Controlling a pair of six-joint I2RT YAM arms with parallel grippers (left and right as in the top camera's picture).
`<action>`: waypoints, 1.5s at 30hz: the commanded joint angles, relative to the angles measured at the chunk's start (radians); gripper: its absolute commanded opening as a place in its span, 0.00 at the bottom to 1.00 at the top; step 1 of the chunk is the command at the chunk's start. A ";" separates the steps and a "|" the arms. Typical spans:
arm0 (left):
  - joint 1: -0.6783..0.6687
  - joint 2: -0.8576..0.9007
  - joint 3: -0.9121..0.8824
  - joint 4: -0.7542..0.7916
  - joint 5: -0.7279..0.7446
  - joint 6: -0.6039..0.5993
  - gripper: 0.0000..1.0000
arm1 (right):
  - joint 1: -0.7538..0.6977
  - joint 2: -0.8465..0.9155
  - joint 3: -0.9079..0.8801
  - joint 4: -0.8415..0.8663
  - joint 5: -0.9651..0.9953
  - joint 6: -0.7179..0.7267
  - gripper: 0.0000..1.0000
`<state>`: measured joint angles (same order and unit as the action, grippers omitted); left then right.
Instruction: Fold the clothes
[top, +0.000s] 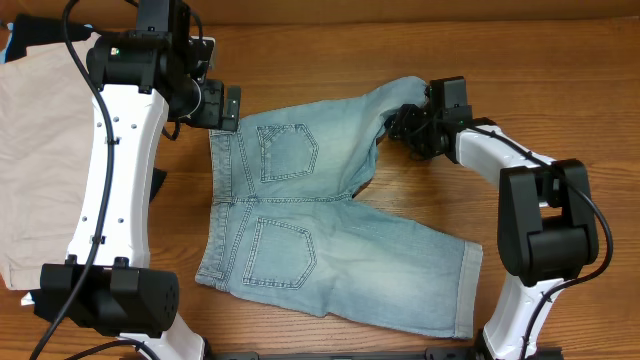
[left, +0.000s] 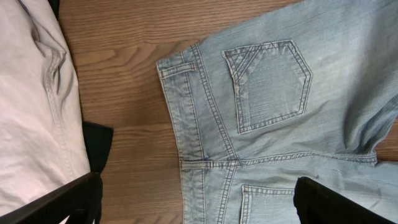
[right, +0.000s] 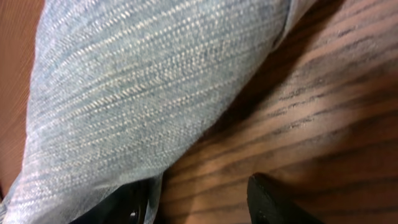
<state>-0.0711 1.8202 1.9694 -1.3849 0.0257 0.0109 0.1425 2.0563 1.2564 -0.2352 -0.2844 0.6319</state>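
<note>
The light blue denim shorts (top: 300, 220) lie flat on the wooden table, back pockets up, waistband to the left, both legs running right. My left gripper (top: 228, 108) is open and hovers over the waistband's far corner. In the left wrist view its fingers (left: 196, 193) straddle the waistband and a back pocket (left: 270, 84), holding nothing. My right gripper (top: 398, 122) is at the hem of the far leg. In the right wrist view it (right: 205, 199) is open, with the denim (right: 124, 93) draped over its left finger and bare wood between the fingers.
Beige khaki shorts (top: 40, 150) lie at the table's left edge and show in the left wrist view (left: 31, 93). A black garment (left: 98, 146) pokes out from under them, next to the waistband. Bare wood (top: 560, 80) lies right of the shorts.
</note>
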 joint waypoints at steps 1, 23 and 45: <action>0.005 0.011 -0.006 -0.002 -0.007 0.020 1.00 | 0.006 0.035 -0.003 0.031 0.084 -0.008 0.55; 0.005 0.011 -0.006 -0.002 -0.007 0.019 1.00 | 0.066 0.033 0.003 0.130 0.070 -0.011 0.04; 0.005 0.011 -0.006 0.005 -0.006 0.020 1.00 | -0.150 -0.198 0.134 -0.508 0.156 -0.370 0.25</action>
<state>-0.0711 1.8202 1.9694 -1.3827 0.0257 0.0109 -0.0105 1.8492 1.3918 -0.7296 -0.1955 0.2905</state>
